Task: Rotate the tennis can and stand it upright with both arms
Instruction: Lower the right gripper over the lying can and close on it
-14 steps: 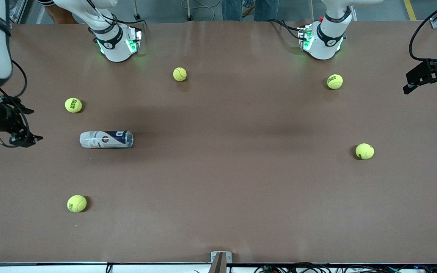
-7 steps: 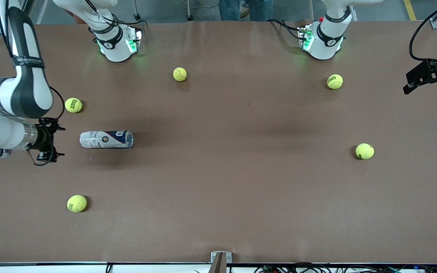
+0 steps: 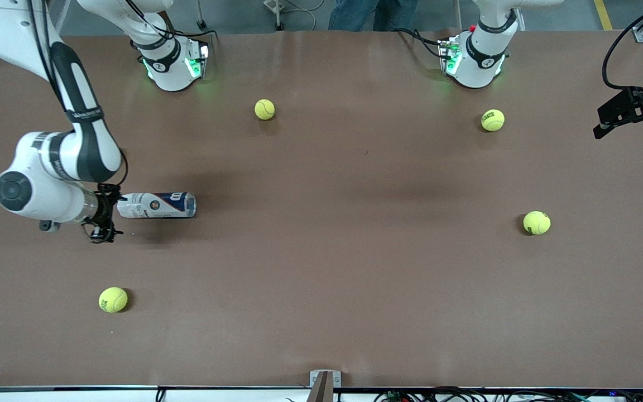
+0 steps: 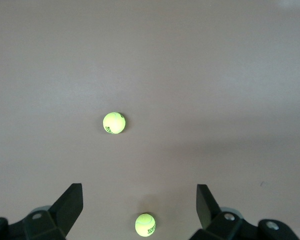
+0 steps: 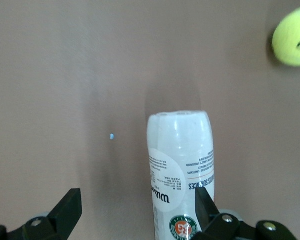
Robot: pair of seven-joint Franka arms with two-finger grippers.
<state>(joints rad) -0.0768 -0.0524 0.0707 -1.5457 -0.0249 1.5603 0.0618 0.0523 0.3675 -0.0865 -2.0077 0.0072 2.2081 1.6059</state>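
While the brown paper-covered counter [image 3: 321,268] fills the front view, I have the right arm's white jointed links [image 3: 59,162] reaching toward its own end of the counter, and the left arm waits off the counter's opposite end. The slim clear-plastic tennis can with the white and navy label [image 3: 156,205] lies on its side toward the right arm's end, about midway between the robots' edge and the camera's edge, its length running along the counter. The right tool [image 3: 106,215] sits at the can's white end, its two black fingers [image 5: 67,207] spread apart; in the right wrist view one finger overlaps the can [image 5: 182,170] and the can is off-centre between them. The left tool [image 3: 631,114] hangs over the left arm's end, fingers [image 4: 70,202] apart, holding nothing.

I judge the can light, thin-walled and slick, apt to roll or skid when nudged and to dent under a hard squeeze. I would take hold across the body near one end, gently.

Since half a second ago the right tool has closed in from well short of the can to its white end; the can and the left tool have not moved. Five yellow-green felt tennis balls [image 3: 113,299] lie scattered around.
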